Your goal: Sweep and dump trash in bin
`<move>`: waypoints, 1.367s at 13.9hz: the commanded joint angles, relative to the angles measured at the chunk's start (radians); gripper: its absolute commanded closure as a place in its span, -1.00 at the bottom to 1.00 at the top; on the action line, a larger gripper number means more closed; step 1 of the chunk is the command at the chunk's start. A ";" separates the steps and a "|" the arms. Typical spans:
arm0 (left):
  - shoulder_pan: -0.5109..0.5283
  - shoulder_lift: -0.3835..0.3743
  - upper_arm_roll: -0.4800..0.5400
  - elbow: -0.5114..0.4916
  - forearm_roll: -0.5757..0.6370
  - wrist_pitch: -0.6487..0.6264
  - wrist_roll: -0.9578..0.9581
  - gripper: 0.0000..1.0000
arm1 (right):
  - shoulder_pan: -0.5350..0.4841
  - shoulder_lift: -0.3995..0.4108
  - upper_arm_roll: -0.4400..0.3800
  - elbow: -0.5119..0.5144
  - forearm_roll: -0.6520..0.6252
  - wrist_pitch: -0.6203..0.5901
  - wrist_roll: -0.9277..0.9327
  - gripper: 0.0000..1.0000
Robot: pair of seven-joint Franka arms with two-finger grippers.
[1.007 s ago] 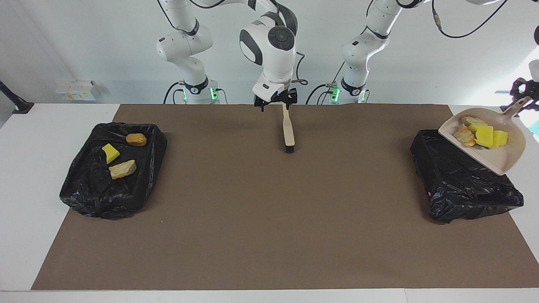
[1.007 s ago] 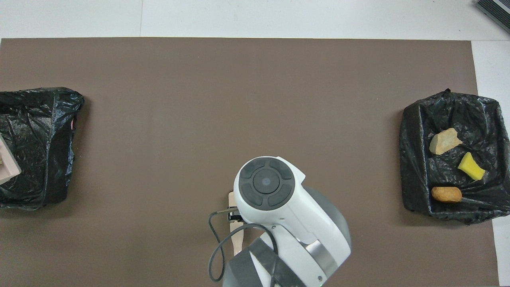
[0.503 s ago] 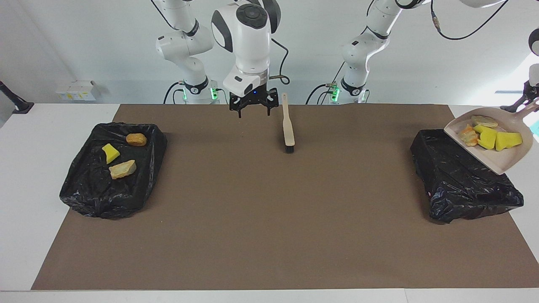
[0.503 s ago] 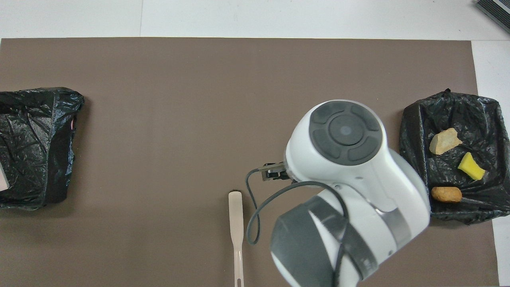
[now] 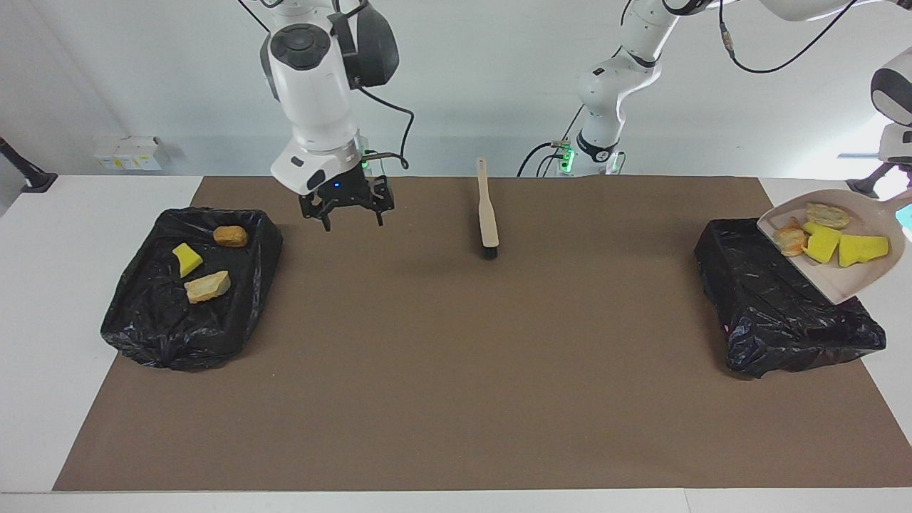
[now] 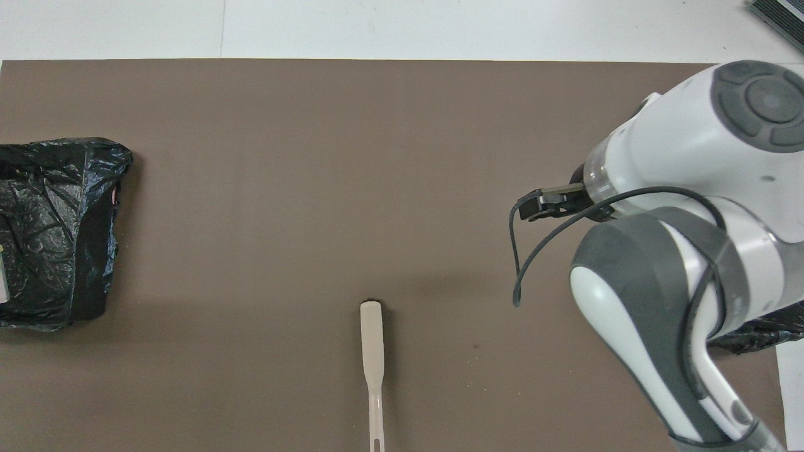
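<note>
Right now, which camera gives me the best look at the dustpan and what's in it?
The facing view: the dustpan shows whole, tilted over the black bin, with its trash inside. The overhead view catches at most a sliver at its edge, contents unseen.

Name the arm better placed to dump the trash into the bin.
Left. Its gripper holds the dustpan, loaded with trash, above the bin at its end. The right gripper hangs empty, jaws open, near the other bin.

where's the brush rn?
The brush lies flat on the brown mat, mid-table close to the robots' edge, handle toward them, untouched. In the facing view it sits top centre, between the two black bins.
</note>
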 commanded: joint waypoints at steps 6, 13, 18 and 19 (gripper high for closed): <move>-0.065 -0.071 0.014 -0.139 0.192 0.097 -0.026 1.00 | -0.176 0.003 -0.001 0.021 -0.094 0.001 -0.051 -1.00; -0.125 -0.067 0.012 -0.160 0.337 0.197 -0.030 1.00 | -0.239 -0.025 -0.020 0.110 -0.090 -0.158 -0.167 -1.00; -0.184 -0.044 0.012 -0.082 0.432 0.147 -0.032 1.00 | -0.212 -0.087 -0.063 0.110 -0.077 -0.194 -0.170 -1.00; -0.212 -0.042 0.012 -0.075 0.435 0.093 -0.039 1.00 | -0.147 -0.095 -0.136 0.107 -0.077 -0.203 -0.172 -1.00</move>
